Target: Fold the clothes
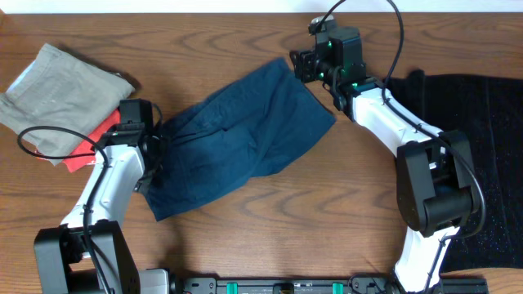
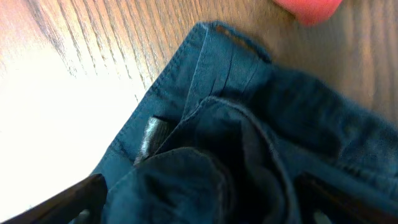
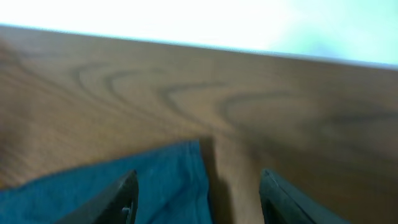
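Observation:
The dark navy trousers lie crumpled and slanted across the middle of the table. My left gripper is at their left edge. In the left wrist view its fingers are spread wide, with bunched navy cloth, a seam and a silvery metal clasp between them. My right gripper is at the trousers' far right corner. In the right wrist view it is open, and the cloth's corner edge lies under the gap between the fingers.
A folded grey-khaki garment sits on a red one at the far left; the red also shows in the left wrist view. A black sparkly cloth covers the right side. The table's far edge is just beyond my right gripper.

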